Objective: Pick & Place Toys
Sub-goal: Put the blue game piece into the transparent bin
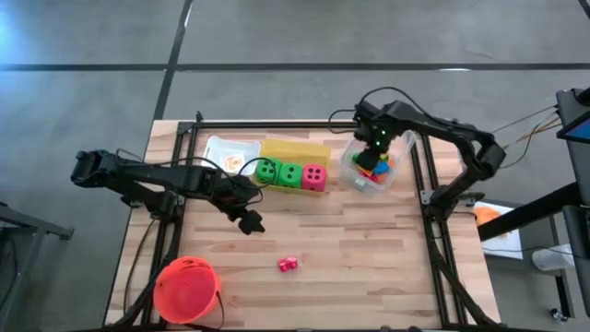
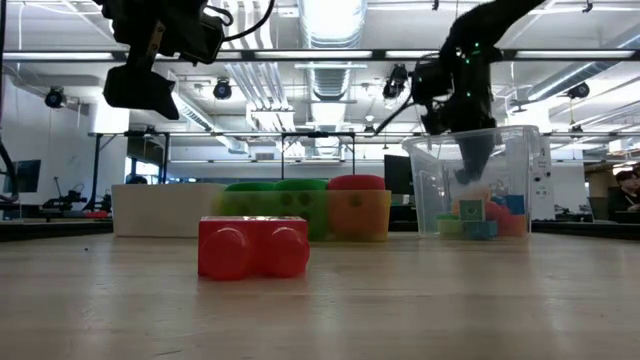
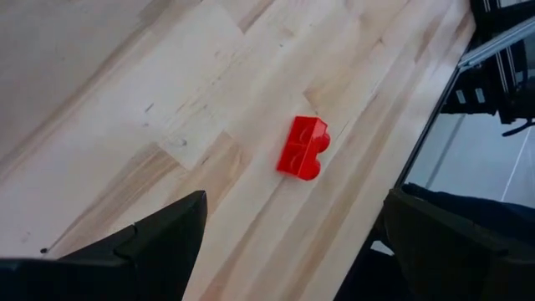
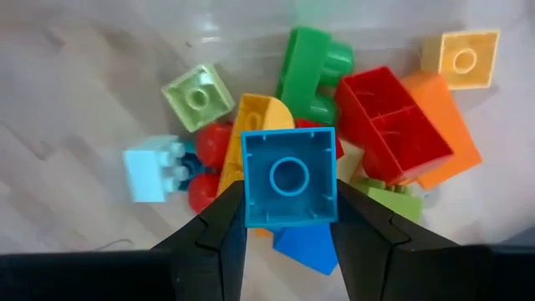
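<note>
A red block (image 1: 288, 265) (image 2: 253, 247) (image 3: 303, 148) lies flat on the wooden table toward the near edge. My left gripper (image 1: 249, 221) (image 3: 288, 251) hangs open above the table, left of and farther back than that block, touching nothing. My right gripper (image 1: 373, 155) (image 4: 288, 230) reaches down into the clear bin (image 1: 395, 175) (image 2: 520, 180) at the far right and is shut on a blue block (image 4: 288, 177). Below it lies a pile of bright blocks (image 4: 376, 125). Two green dice (image 1: 267, 171) (image 1: 290, 174) and a pink-red die (image 1: 314, 176) stand in a row in the yellow bin (image 1: 295, 149). My right gripper pinches the blue block by two opposite side walls (image 4: 247, 201) between its two fingers. The fingers point down from above. The block's hollow underside faces the wrist camera, and the block sits level above the pile in the clear bin.
A white bin (image 1: 230, 152) stands left of the yellow bin at the far side. An orange-red bucket (image 1: 187, 290) stands at the near left corner. A black frame (image 1: 180, 184) runs along the table's edges. Bare wood lies around the red block.
</note>
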Action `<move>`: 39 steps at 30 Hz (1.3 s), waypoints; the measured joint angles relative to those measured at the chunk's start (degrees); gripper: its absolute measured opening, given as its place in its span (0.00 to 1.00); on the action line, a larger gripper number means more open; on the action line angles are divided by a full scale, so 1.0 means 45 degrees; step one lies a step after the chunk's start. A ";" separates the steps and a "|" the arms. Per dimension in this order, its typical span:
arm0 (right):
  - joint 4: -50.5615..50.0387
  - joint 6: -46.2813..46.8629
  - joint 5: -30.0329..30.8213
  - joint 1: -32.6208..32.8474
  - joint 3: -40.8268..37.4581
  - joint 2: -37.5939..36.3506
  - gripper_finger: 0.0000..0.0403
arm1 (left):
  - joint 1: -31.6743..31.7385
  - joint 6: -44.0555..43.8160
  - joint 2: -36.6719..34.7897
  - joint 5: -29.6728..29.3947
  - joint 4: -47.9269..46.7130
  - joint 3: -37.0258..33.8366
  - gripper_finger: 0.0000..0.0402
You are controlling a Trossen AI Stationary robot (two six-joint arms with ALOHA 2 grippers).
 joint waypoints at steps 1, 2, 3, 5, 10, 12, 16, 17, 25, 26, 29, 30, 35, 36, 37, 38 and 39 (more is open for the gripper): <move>0.0081 -0.0045 -0.0005 -0.0072 -0.0146 0.0043 0.32 | 0.0000 -0.0049 0.0000 0.0004 0.0000 0.0000 0.87; 0.0166 -0.0093 -0.0006 -0.0146 -0.0270 0.0084 0.32 | 0.0000 -0.0092 0.0000 0.0004 0.0000 0.0000 0.87; 0.0299 -0.0178 -0.0015 -0.0209 -0.0397 0.0104 0.32 | 0.0004 -0.0136 0.0000 0.0004 0.0000 0.0000 0.87; 0.0603 -0.0314 -0.0017 -0.0242 -0.0677 0.0108 0.32 | 0.0005 -0.0194 0.0000 0.0004 0.0000 -0.0005 0.87; 0.1450 -0.0063 -0.0016 -0.0206 -0.1453 0.0084 0.32 | 0.0005 -0.0130 0.0000 0.0004 0.0000 -0.0019 0.87; 0.1855 0.0077 0.0007 -0.0216 -0.1811 0.0079 0.32 | 0.0005 -0.0126 -0.0004 0.0004 0.0000 -0.0019 0.87; 0.2404 0.0116 0.0075 -0.0213 -0.2272 0.0001 0.32 | 0.0005 -0.0092 -0.0005 0.0004 -0.0002 -0.0024 0.87; 0.2485 0.0107 0.0077 -0.0213 -0.2342 -0.0003 0.32 | 0.0005 -0.0091 -0.0005 0.0004 -0.0008 -0.0024 0.87; 0.2678 -0.0024 0.0099 -0.0218 -0.2482 -0.0018 0.33 | 0.0053 -0.0051 -0.0005 0.0004 -0.0010 -0.0024 0.87; 0.2661 -0.0029 0.0094 -0.0218 -0.2449 -0.0003 0.34 | 0.0053 -0.0048 -0.0005 0.0004 -0.0010 -0.0024 0.87; 0.2596 -0.0025 0.0088 -0.0213 -0.2333 0.0021 0.38 | 0.0053 -0.0058 -0.0010 0.0004 -0.0010 -0.0024 0.87; 0.2572 0.0002 0.0085 -0.0215 -0.2282 0.0032 0.39 | 0.0053 -0.0062 -0.0010 0.0004 -0.0010 -0.0024 0.87; 0.2597 0.0000 -0.0063 -0.0184 -0.1988 0.0060 0.40 | 0.0053 -0.0082 -0.0010 0.0006 -0.0010 -0.0024 0.87; 0.2588 0.0008 -0.0084 -0.0184 -0.1941 0.0065 0.40 | 0.0053 -0.0082 -0.0010 0.0009 -0.0010 -0.0024 0.87; 0.2561 0.0013 -0.0097 -0.0184 -0.1885 0.0068 0.40 | 0.0053 -0.0082 -0.0010 0.0009 -0.0010 -0.0024 0.87; 0.2530 0.0014 -0.0102 -0.0184 -0.1816 0.0074 0.41 | 0.0053 -0.0082 -0.0010 0.0009 -0.0015 -0.0024 0.87; 0.2494 0.0015 -0.0168 -0.0184 -0.1751 0.0071 0.41 | 0.0053 -0.0082 -0.0010 0.0004 -0.0015 -0.0024 0.87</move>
